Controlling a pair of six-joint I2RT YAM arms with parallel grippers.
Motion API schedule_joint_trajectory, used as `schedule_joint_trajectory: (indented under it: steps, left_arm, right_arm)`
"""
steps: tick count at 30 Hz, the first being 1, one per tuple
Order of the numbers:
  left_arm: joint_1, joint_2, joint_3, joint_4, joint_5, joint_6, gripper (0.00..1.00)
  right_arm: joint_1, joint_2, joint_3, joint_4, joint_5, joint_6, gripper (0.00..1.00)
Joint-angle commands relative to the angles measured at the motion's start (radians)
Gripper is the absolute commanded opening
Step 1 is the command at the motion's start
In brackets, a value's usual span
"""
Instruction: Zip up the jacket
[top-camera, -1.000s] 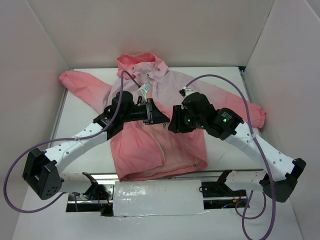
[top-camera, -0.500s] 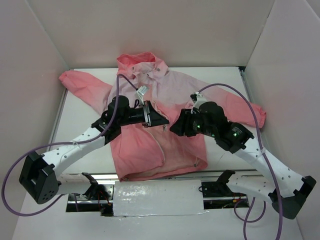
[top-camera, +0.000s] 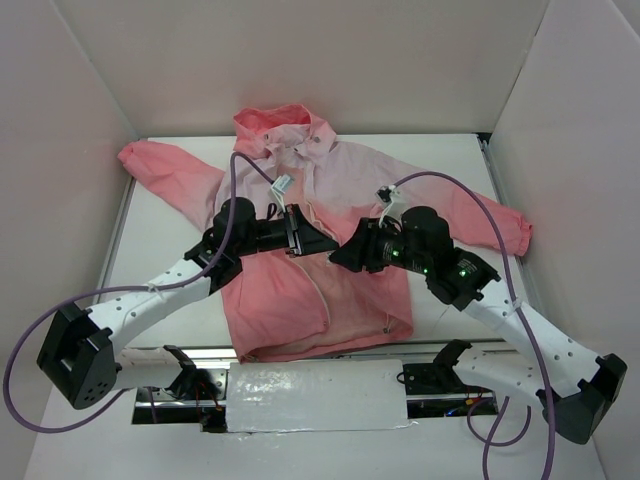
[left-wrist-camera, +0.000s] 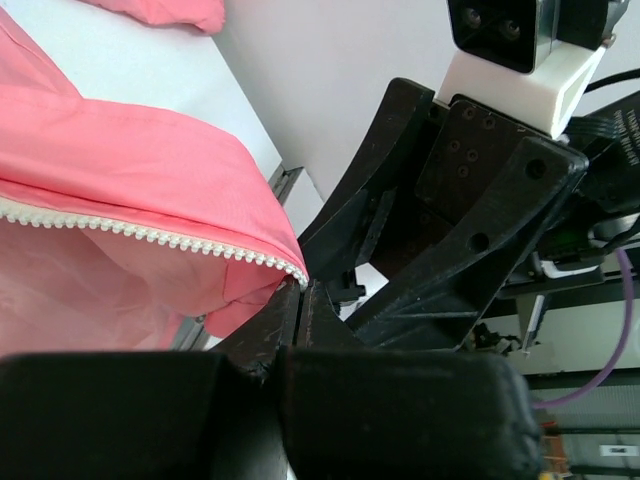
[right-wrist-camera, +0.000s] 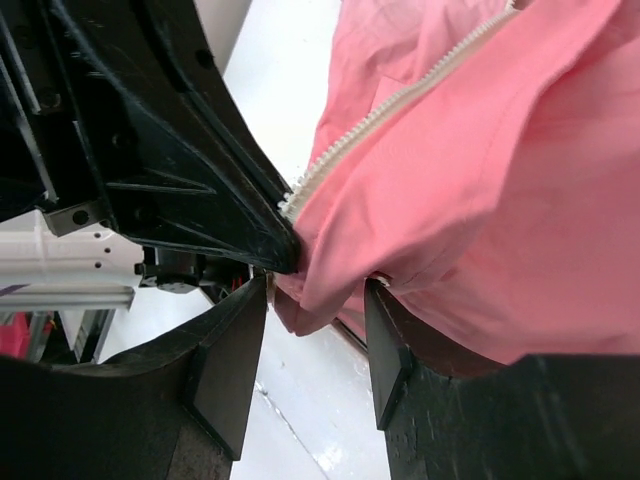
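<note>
The thin pink hooded jacket (top-camera: 290, 300) lies spread on the white table (top-camera: 160, 250), sleeves out. Its white-toothed zipper edge (left-wrist-camera: 140, 232) ends right at the left gripper (left-wrist-camera: 303, 287), whose jaws are pinched closed on that corner. The right gripper (right-wrist-camera: 315, 300) sits just beside it, jaws apart, a hanging coral fold between them.

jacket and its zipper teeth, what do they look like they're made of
Jacket: thin woven synthetic, probably nylon or polyester. It looks matte with a faint sheen, it folds in fine sharp creases, and the single layer looks slightly see-through in the left wrist view.
Zipper teeth: white moulded plastic by the look. They are small even blocks, dull, with no metallic glint.
</note>
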Motion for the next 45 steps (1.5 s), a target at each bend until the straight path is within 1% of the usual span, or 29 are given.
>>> schedule_joint_trajectory:
  steps: [1, 2, 4, 7, 10, 17, 18, 19, 20, 21, 22, 24, 27, 28, 29, 30, 31, 32, 33, 34, 35, 36, 37, 38, 40, 41, 42, 44, 45]
  left_arm:
    - [-0.006, -0.040, -0.003, 0.119, 0.039, -0.030, 0.00]
    - [-0.006, -0.043, -0.004, 0.124, 0.037, -0.031, 0.00]
    - [-0.006, -0.044, -0.007, 0.126, 0.031, -0.032, 0.00]
    - [-0.006, -0.046, -0.006, 0.107, 0.024, -0.022, 0.00]
    - [-0.006, -0.050, -0.007, 0.087, 0.007, -0.013, 0.00]
    - [-0.006, -0.038, -0.009, 0.093, -0.003, -0.019, 0.00]
    - [-0.006, -0.037, -0.007, 0.089, -0.010, -0.016, 0.00]
    - [-0.006, -0.037, -0.007, 0.078, -0.012, -0.013, 0.00]
    - [-0.006, -0.037, -0.007, 0.075, -0.012, -0.009, 0.00]
    - [-0.006, -0.035, -0.009, 0.070, -0.016, -0.005, 0.00]
    - [-0.006, -0.037, -0.004, 0.060, -0.019, -0.004, 0.00]
    - [-0.006, -0.034, -0.001, 0.049, -0.027, 0.004, 0.00]
    - [-0.006, -0.027, 0.034, -0.021, -0.042, 0.031, 0.01]
    - [-0.006, -0.026, 0.049, -0.060, -0.073, 0.047, 0.22]
    - [-0.006, -0.027, 0.091, -0.157, -0.102, 0.088, 0.36]
    - [-0.004, -0.035, 0.112, -0.214, -0.139, 0.108, 0.48]
    - [-0.004, -0.043, 0.155, -0.273, -0.229, 0.129, 0.68]
    - [-0.004, -0.052, 0.177, -0.398, -0.290, 0.168, 0.77]
    - [-0.004, -0.072, 0.197, -0.463, -0.355, 0.182, 0.89]
    - [-0.004, -0.079, 0.235, -0.518, -0.480, 0.209, 0.90]
    - [-0.004, -0.087, 0.256, -0.631, -0.542, 0.220, 0.91]
    - [-0.004, -0.087, 0.292, -0.687, -0.590, 0.228, 0.91]
    - [-0.003, -0.084, 0.310, -0.742, -0.680, 0.237, 0.90]
    - [-0.006, -0.072, 0.323, -0.843, -0.708, 0.243, 0.88]
    - [-0.021, -0.049, 0.340, -0.920, -0.756, 0.251, 0.82]
    - [-0.033, -0.040, 0.340, -0.990, -0.762, 0.249, 0.80]
    - [-0.050, -0.032, 0.344, -1.023, -0.763, 0.248, 0.79]
    - [-0.133, 0.009, 0.359, -1.097, -0.783, 0.222, 0.79]
    - [-0.165, 0.028, 0.381, -1.171, -0.783, 0.209, 0.79]
  right_arm:
    - [-0.008, -0.035, -0.020, 0.148, -0.045, 0.017, 0.51]
    - [-0.008, -0.037, -0.024, 0.154, -0.048, 0.018, 0.50]
    - [-0.015, -0.046, -0.041, 0.177, -0.062, 0.024, 0.43]
    - [-0.018, -0.063, -0.064, 0.205, -0.080, 0.038, 0.35]
    - [-0.021, -0.083, -0.080, 0.219, -0.090, 0.049, 0.31]
    - [-0.033, -0.101, -0.115, 0.277, -0.136, 0.079, 0.25]
    - [-0.033, -0.104, -0.116, 0.280, -0.143, 0.084, 0.23]
    - [-0.034, -0.106, -0.119, 0.285, -0.148, 0.084, 0.15]
    - [-0.036, -0.109, -0.121, 0.292, -0.153, 0.086, 0.11]
    - [-0.038, -0.112, -0.121, 0.292, -0.154, 0.087, 0.04]
    - [-0.038, -0.113, -0.124, 0.297, -0.157, 0.090, 0.00]
    - [-0.044, -0.115, -0.129, 0.309, -0.168, 0.096, 0.00]
    - [-0.050, -0.113, -0.146, 0.328, -0.183, 0.104, 0.00]
    - [-0.051, -0.112, -0.149, 0.326, -0.177, 0.103, 0.00]
    - [-0.051, -0.109, -0.149, 0.300, -0.151, 0.098, 0.00]
    - [-0.053, -0.097, -0.143, 0.276, -0.134, 0.080, 0.00]
    - [-0.051, -0.090, -0.126, 0.250, -0.114, 0.067, 0.00]
    - [-0.051, -0.084, -0.120, 0.201, -0.072, 0.058, 0.00]
    - [-0.051, -0.081, -0.112, 0.182, -0.047, 0.049, 0.00]
    - [-0.054, -0.080, -0.101, 0.147, -0.027, 0.044, 0.00]
    - [-0.053, -0.081, -0.098, 0.133, 0.005, 0.038, 0.00]
    - [-0.053, -0.081, -0.090, 0.119, 0.025, 0.041, 0.00]
    - [-0.054, -0.081, -0.086, 0.090, 0.045, 0.044, 0.00]
    - [-0.051, -0.077, -0.080, 0.072, 0.086, 0.052, 0.00]
    - [-0.054, -0.070, -0.058, 0.009, 0.139, 0.076, 0.00]
    - [-0.053, -0.067, -0.049, -0.017, 0.194, 0.087, 0.00]
    - [-0.053, -0.067, -0.032, -0.040, 0.220, 0.096, 0.00]
    - [-0.051, -0.067, -0.014, -0.099, 0.269, 0.112, 0.00]
    - [-0.054, -0.064, 0.005, -0.116, 0.307, 0.112, 0.00]
